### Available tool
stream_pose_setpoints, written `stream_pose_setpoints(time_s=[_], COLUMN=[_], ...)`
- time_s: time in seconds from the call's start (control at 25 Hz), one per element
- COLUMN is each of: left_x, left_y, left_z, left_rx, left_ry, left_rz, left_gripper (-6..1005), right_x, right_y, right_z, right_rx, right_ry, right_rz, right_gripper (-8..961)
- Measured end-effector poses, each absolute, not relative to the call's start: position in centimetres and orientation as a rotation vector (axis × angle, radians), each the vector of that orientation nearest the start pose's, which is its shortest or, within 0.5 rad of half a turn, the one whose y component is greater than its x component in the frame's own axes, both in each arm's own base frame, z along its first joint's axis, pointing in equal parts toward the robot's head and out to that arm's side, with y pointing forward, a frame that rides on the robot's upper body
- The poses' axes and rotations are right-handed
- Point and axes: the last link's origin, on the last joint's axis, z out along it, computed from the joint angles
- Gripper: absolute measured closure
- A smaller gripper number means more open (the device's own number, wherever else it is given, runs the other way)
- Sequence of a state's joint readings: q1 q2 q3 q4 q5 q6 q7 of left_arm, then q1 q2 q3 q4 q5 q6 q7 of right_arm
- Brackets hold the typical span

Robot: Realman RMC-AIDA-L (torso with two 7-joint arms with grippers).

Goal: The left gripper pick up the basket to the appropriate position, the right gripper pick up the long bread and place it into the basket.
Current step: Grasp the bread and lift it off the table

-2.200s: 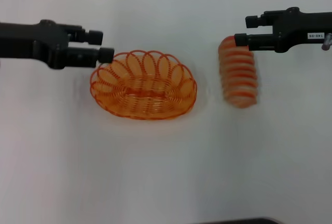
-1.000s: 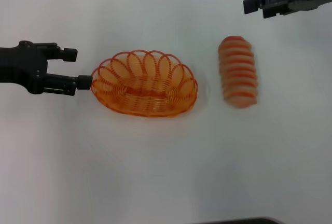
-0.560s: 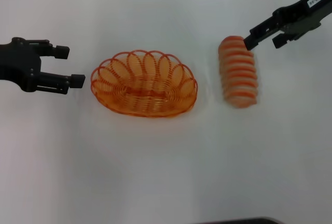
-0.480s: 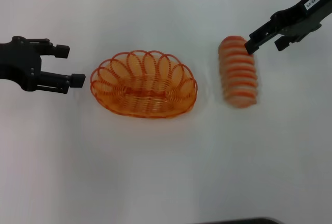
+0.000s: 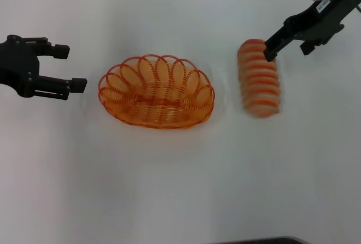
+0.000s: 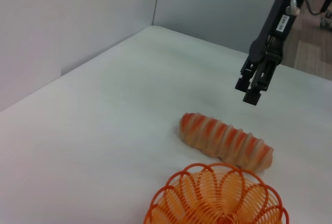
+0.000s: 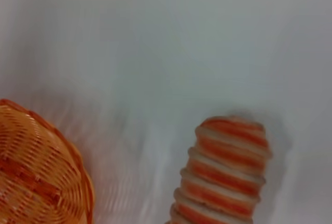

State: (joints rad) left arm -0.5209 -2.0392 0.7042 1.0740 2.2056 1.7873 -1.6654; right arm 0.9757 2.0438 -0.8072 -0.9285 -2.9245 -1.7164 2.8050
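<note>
The orange wire basket (image 5: 169, 63) sits empty on the white table, left of centre; it also shows in the left wrist view (image 6: 218, 198) and the right wrist view (image 7: 36, 177). The long bread (image 5: 259, 77) lies on the table to its right, apart from it, and shows in the wrist views too (image 6: 225, 141) (image 7: 225, 177). My left gripper (image 5: 70, 67) is open and empty, a short way left of the basket's rim, not touching it. My right gripper (image 5: 287, 49) is open and empty, tilted down, hovering above the bread's far end (image 6: 248, 89).
The white table (image 5: 169, 187) stretches around the objects. A grey wall (image 6: 78, 16) stands behind the table's far edge. A dark edge (image 5: 259, 240) shows at the bottom of the head view.
My left gripper has drawn back left, away from the basket's rim. My right gripper has tilted and come down toward the bread's far end. Basket and bread have not moved.
</note>
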Motion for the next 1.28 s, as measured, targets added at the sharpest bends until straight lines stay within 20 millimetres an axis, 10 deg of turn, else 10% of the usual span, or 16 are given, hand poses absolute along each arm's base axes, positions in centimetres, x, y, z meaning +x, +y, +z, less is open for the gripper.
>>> stream_pose_setpoints(time_s=[1.28], left_x=[-24.8], left_y=[33.2], left_z=[6.4], left_rx=[-2.857], left_ry=[-0.443], left_rz=[-0.275], left_gripper=[109], right_x=[19.5], right_y=[40.8], right_z=[-2.0], right_rx=[-2.057], right_ry=[1.712], right_rz=[-0.564], right_gripper=[83])
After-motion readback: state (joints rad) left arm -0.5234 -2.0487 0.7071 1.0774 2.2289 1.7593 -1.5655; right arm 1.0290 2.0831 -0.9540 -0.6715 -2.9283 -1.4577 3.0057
